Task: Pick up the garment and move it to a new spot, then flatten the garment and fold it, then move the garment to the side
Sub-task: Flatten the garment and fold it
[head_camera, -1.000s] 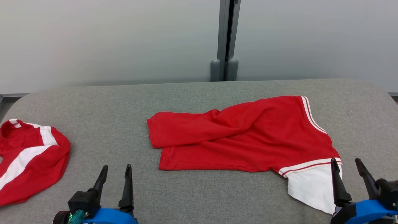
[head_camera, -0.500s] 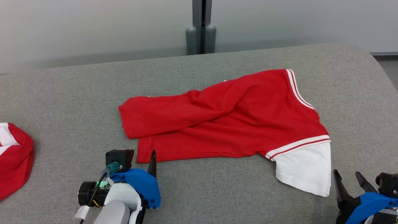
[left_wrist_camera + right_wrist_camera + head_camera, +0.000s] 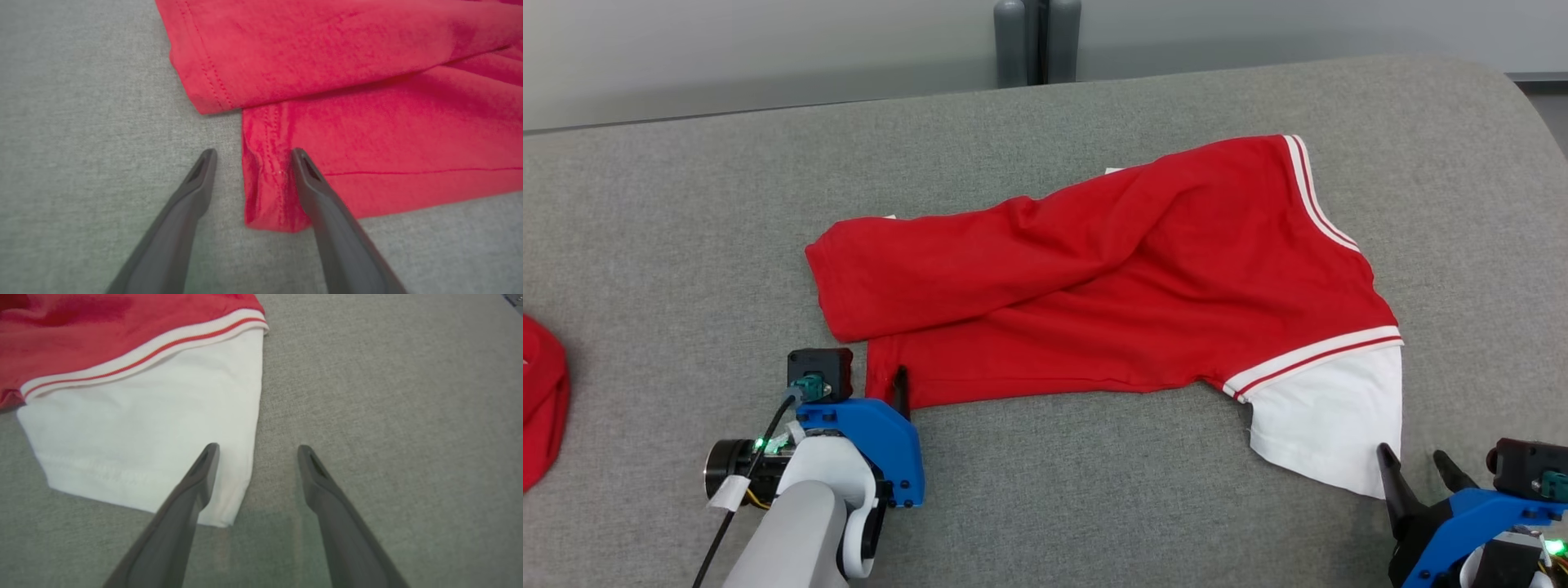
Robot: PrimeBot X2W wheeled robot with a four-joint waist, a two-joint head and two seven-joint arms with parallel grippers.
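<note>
The red cotton shirt with white stripes and one white sleeve [image 3: 1111, 302] lies in the middle of the soft grey cloth-covered table [image 3: 686, 204]. It is not flat (its top part is flopped over the bottom part, with wrinkles).

The left gripper [image 3: 253, 152] is at the shirt's near left corner. Its two dark fingers [image 3: 196, 192] are spread apart, one over the red hem and one over the bare table, so the hem edge sits between them. The right gripper [image 3: 258, 448] is spread apart too, one finger over the white sleeve's corner and one over the table. Neither one pinches anything yet.

I think this is the picking-up step. Next, both claws need to squeeze shut on their corners, and lift together so the shirt does not twist.

The left wrist view shows a small bump in the hem right between the fingers. The head view shows the whole shirt, plus a second red cloth [image 3: 539, 408] at the table's left edge.
</note>
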